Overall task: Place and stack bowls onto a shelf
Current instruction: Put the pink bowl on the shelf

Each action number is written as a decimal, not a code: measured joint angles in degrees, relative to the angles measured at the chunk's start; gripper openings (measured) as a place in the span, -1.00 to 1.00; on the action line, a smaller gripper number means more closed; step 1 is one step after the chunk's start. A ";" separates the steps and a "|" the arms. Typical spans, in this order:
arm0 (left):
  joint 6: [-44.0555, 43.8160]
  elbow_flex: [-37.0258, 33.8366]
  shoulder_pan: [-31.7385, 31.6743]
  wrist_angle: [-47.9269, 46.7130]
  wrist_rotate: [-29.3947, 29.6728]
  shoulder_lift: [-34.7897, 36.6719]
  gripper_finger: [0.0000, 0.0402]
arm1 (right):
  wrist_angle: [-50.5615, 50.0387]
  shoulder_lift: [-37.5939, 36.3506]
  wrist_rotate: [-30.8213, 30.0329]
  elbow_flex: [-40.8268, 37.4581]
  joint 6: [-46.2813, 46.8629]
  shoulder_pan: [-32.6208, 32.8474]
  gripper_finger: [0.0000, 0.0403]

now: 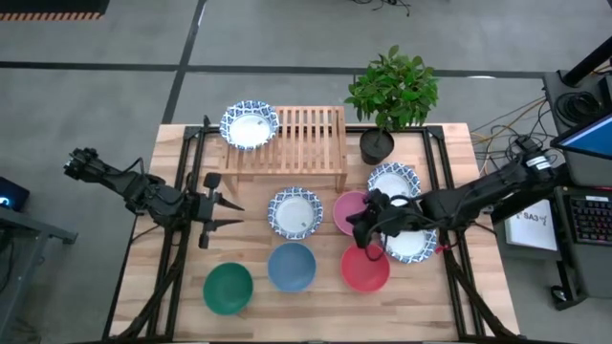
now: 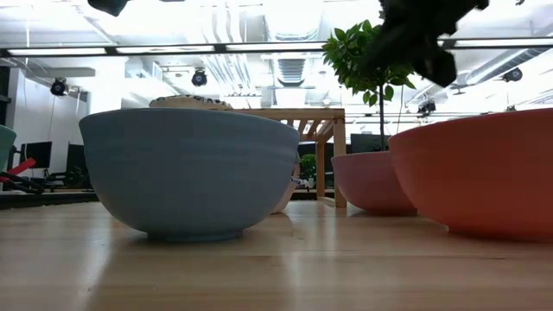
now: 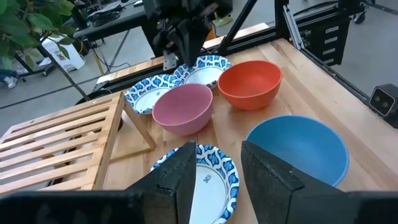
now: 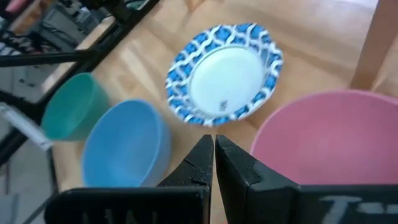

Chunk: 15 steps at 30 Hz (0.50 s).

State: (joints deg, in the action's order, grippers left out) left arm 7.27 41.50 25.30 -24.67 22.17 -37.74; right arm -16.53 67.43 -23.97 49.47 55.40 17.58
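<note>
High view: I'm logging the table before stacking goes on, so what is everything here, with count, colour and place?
patterned bowls: 4, white with blue rims; one on the shelf's left end, one mid-table, two on the right by the right arm
pink bowl: 1, right of centre
red bowl: 1, front right
blue bowl: 1, front centre
green bowl: 1, front left
shelf: 1, light wood, back centre
plant: 1, green, in a black pot, right of the shelf
table: 1, light wood
left tool: open, left of the mid-table bowl
right tool: shut, above the pink bowl
</note>
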 joint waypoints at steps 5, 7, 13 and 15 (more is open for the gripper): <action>0.71 0.00 0.00 -0.08 0.00 -0.02 -0.45 | 1.26 4.89 4.67 2.22 -1.90 -2.89 -0.96; 0.77 0.00 0.00 -0.22 0.17 -0.02 -0.45 | -1.70 7.63 5.94 5.35 -2.86 -3.36 -0.96; 0.67 -0.04 0.00 -0.59 3.95 -0.05 -0.45 | -27.27 17.94 7.89 21.81 -1.66 -3.75 -0.96; 0.63 -0.04 0.00 -0.87 4.31 -0.11 -0.45 | -35.29 21.41 7.91 27.22 -0.72 -3.75 -0.96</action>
State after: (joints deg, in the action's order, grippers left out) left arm 7.90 41.45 25.30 -25.54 26.48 -37.85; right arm -51.83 88.83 -16.05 76.69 54.68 13.82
